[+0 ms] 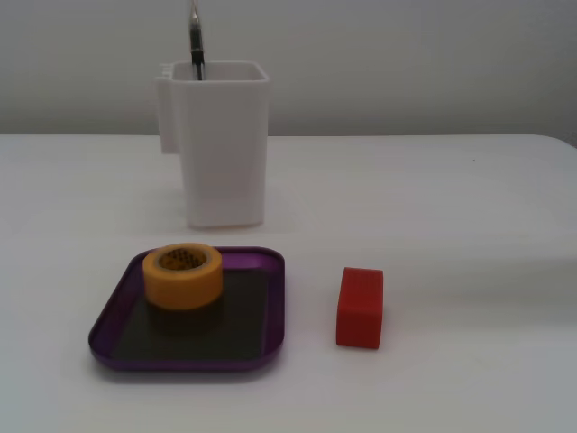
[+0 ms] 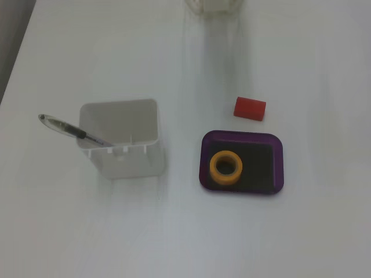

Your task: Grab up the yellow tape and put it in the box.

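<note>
Yellow-orange tape roll with hollow core (image 1: 183, 275) is lying flat inside the shallow glossy purple tray (image 1: 270, 311), core facing up, sitting on the dark bottom toward the tray's far-left part in the low fixed view; in the top-down fixed view the roll (image 2: 226, 167) is resting in the tray's (image 2: 277, 165) left half. Red rectangular block (image 1: 360, 307) is sitting on the white table (image 1: 469, 271) just beside the tray, not touching. Tall white plastic container (image 1: 224, 144) is standing behind the tray, holding a pen (image 2: 72, 130) leaning out. Arm and gripper aren't showing in either view, so jaw state cannot be told.
</note>
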